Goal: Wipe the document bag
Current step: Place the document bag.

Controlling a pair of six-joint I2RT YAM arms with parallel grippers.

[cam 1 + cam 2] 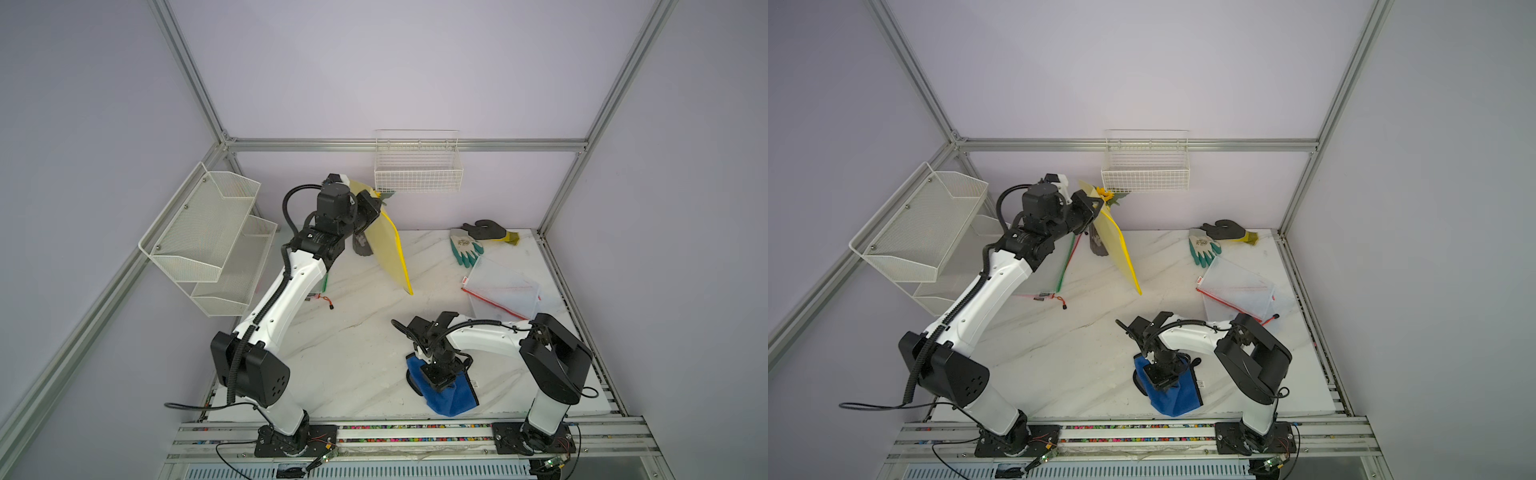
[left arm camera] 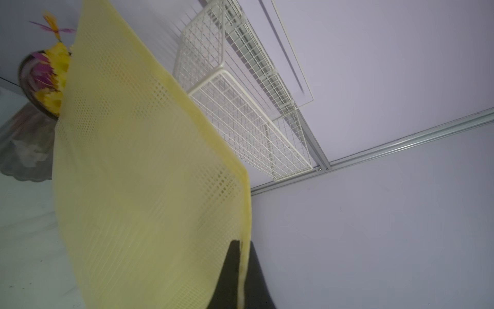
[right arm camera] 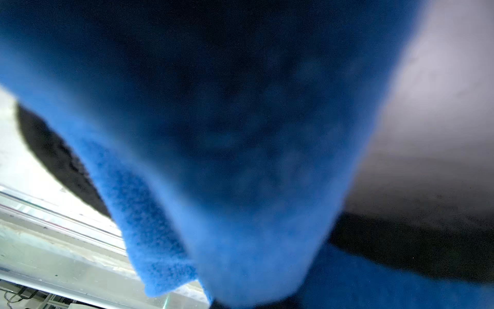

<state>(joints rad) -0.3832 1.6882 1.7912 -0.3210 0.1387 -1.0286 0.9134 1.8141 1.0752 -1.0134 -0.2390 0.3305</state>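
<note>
Right end effector (image 1: 441,376) sits at the front of the worktop (image 1: 353,332), pointing down, pressed together on the bunched top of a blue cloth (image 1: 451,399). The cloth tents under it and fills the right wrist view (image 3: 240,187). Farther back, the yellow document bag (image 1: 388,249) is a thin yellow mesh sheet with a brighter yellow border, slightly bowed. It is raised off the worktop and tilted, low corner pointing down toward the marble; contact there cannot be told. Left end effector (image 1: 371,208) pinches it at the upper edge. In the left wrist view the bag's (image 2: 139,174) edge runs between the dark fingers (image 2: 230,278). The bag is well apart from the cloth and right end effector. A dark vase (image 1: 361,247) is just behind the bag; a wire basket (image 1: 417,174) hangs on the back wall.
</note>
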